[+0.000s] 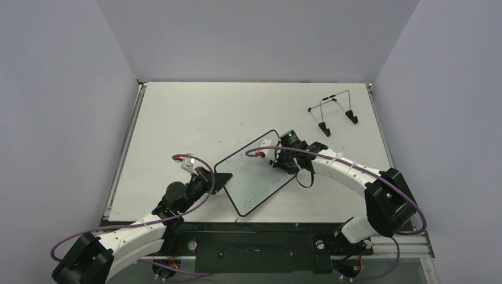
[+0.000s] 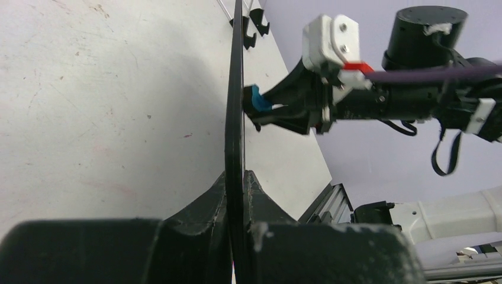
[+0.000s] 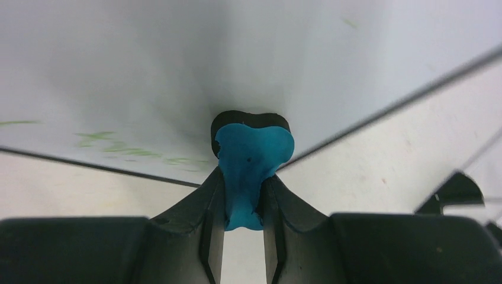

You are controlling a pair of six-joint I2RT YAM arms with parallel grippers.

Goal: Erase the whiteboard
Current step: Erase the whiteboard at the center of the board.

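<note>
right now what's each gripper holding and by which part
Left gripper: whiteboard, by its edge; right gripper: blue eraser, by its near end.

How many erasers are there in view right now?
1. The blue eraser is pinched in the right gripper, its head against the whiteboard, which the left gripper holds by its edge. No other shows.

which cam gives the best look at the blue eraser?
Right wrist: the blue eraser fills the centre, clamped in the right gripper, its head against the whiteboard. Left wrist shows only a small blue sliver side-on at the board. Top external: too small to make out behind the gripper.
</note>
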